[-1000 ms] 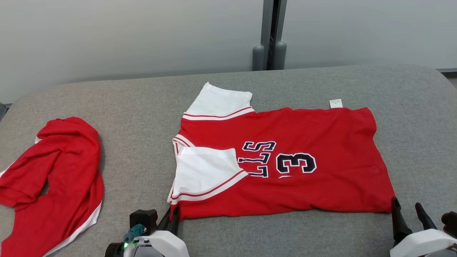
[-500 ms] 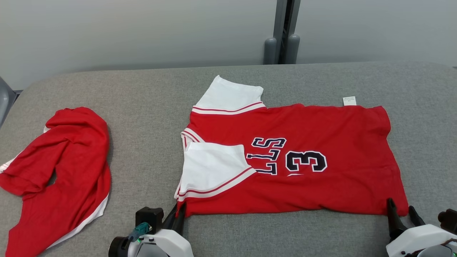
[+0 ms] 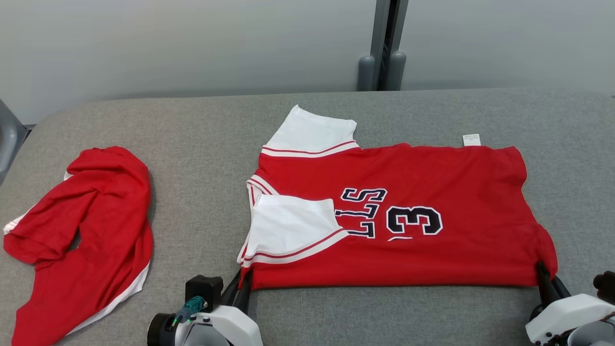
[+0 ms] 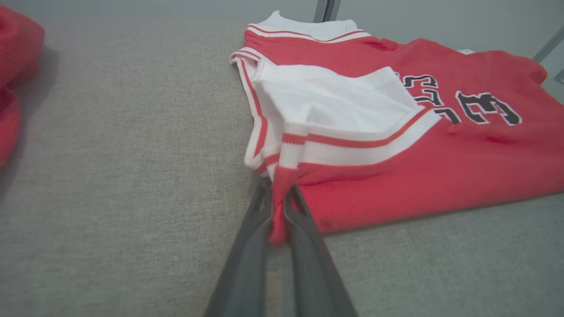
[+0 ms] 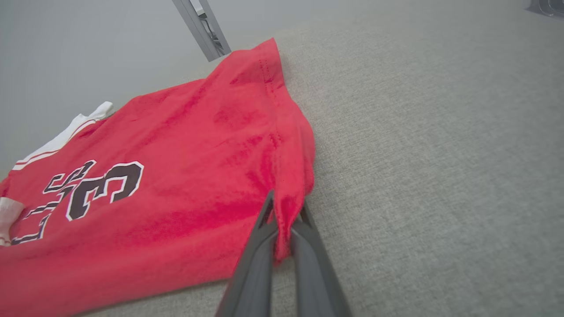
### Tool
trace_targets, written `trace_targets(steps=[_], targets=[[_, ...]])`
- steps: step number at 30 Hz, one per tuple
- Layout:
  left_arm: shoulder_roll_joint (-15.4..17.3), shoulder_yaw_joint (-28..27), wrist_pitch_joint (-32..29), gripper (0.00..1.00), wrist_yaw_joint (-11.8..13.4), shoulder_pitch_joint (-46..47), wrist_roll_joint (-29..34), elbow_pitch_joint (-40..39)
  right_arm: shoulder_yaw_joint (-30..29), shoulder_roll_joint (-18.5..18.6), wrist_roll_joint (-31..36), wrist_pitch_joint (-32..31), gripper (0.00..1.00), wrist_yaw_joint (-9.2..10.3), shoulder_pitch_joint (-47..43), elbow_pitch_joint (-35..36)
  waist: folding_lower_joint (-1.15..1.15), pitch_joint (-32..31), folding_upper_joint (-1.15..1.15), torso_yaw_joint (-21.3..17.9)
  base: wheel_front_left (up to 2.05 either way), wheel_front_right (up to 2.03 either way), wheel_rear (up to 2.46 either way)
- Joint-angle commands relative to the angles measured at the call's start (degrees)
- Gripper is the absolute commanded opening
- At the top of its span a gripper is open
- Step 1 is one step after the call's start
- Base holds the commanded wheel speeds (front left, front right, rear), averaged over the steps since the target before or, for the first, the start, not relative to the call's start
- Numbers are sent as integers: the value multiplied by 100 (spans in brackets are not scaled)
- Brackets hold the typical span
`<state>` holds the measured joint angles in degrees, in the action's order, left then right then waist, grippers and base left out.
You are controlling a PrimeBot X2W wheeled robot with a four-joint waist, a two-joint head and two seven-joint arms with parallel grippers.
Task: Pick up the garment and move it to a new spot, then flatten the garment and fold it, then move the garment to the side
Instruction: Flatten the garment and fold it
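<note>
Both pairs of fingers are clenched on the near edge of the red short-sleeved jersey with white sleeves and dark lettering (image 3: 432, 178). The left fingers (image 4: 253, 246) pinch the corner by the folded-in sleeve (image 3: 288, 221), and the right fingers (image 5: 260, 251) pinch the hem corner. Its long axis runs left to right across the grey fabric-covered table (image 3: 336, 312). All the cloth lies beyond the fingers, away from the robot. It lies mostly flat, with the far sleeve (image 3: 312, 132) sticking out.
</note>
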<state>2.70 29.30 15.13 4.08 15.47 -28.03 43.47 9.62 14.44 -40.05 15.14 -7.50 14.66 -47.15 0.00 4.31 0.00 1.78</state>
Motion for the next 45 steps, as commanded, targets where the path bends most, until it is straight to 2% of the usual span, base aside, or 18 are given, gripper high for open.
trace_targets(steps=[1,8,13,18,21,30,38,45], targets=[[39,-39,-4,0,7,17,42,2,-2,77,48,6,0,2,-58,11,0,-37,0,-8,0,0,0],[39,18,-4,0,-135,-142,31,93,217,160,-20,6,0,2,-169,-58,0,-229,0,-26,0,0,0],[57,143,-7,0,-300,-205,31,309,616,314,-483,-59,0,2,-219,-227,0,-344,0,-50,0,0,0],[155,217,-169,0,-502,-255,-32,338,992,449,-1036,-547,0,2,-300,-57,0,-362,0,-64,0,0,0],[276,291,-367,0,-619,-309,-35,235,1172,677,-1417,-960,0,2,-402,143,0,-340,0,-74,0,0,0],[779,390,-1091,0,-794,-548,-171,-750,1439,1366,-2246,-1747,0,3,-657,859,0,-288,0,-61,0,0,0],[1215,624,-1973,0,-843,-999,-230,-1716,1690,1711,-2624,-2607,0,2,-952,1221,0,-331,0,-44,0,0,0],[1601,653,-2536,0,-795,-1427,-434,-2563,1557,1983,-2902,-2873,0,2,-1169,1522,0,-340,0,-24,0,0,0]])
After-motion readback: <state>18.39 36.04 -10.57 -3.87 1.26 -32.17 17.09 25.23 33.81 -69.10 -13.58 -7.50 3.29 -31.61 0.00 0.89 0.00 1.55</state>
